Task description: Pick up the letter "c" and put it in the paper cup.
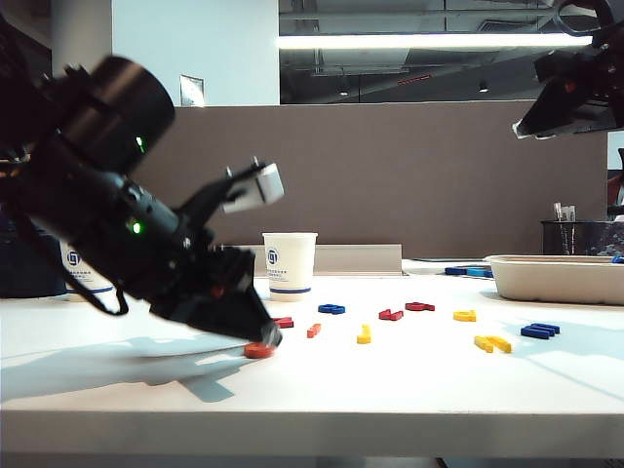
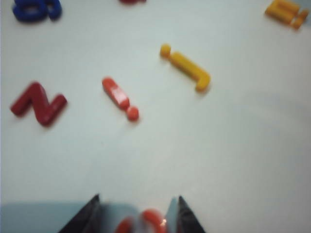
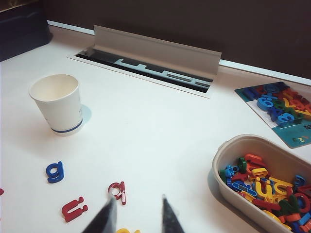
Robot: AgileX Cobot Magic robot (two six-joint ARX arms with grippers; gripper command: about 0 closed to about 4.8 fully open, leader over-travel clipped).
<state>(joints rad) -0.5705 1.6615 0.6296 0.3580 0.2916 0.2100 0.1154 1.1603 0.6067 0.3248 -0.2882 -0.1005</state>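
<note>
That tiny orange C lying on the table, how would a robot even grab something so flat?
Probably at a slant from above, pinching across the curved body of the letter "c". It lies flat on the table, so only its thin outer edges offer a hold. The left gripper is already low over it with open jaws either side; the right gripper hangs high, apart from it.
</note>
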